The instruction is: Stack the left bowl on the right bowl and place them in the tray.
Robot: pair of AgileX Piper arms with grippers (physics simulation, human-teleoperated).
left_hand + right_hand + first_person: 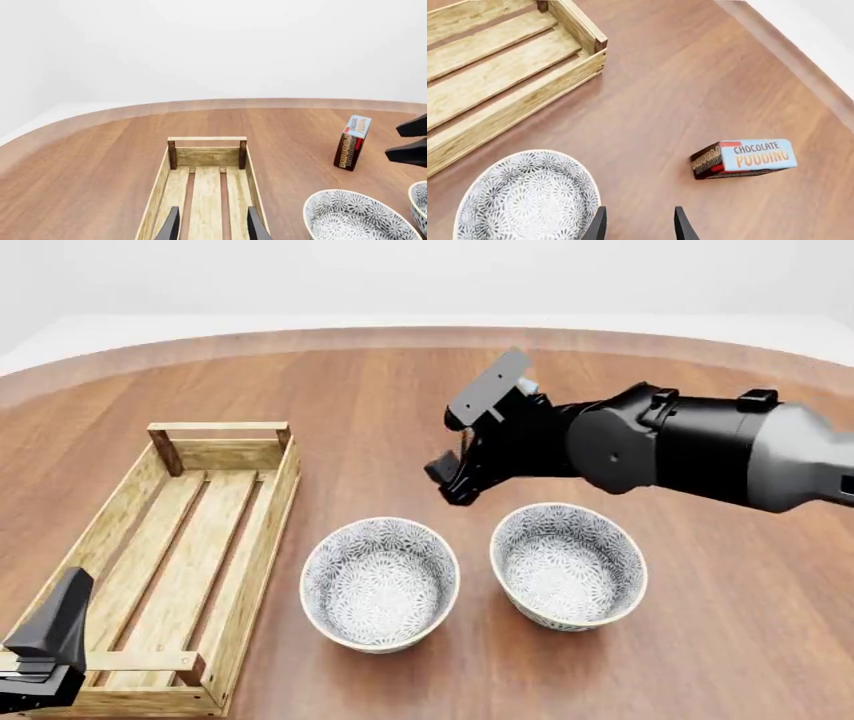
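Two patterned grey-and-white bowls stand side by side on the wooden table, the left bowl (380,582) and the right bowl (569,565). The tray (260,540), a long light-wood slatted crate, lies to their left. My left gripper (60,620) hovers open over the tray's near end, and its wrist view shows its fingers (172,226) above the slats with nothing between them. My right gripper (451,480) hangs open above the table just behind the gap between the bowls. In its wrist view the left bowl (527,197) lies beside the open fingers (599,225).
A small chocolate pudding box (740,158) lies on the table beyond the bowls; the left wrist view shows the box (351,142) near my right gripper (408,140). In the front view the right arm (694,445) hides it. The table's curved far edge (427,337) runs behind.
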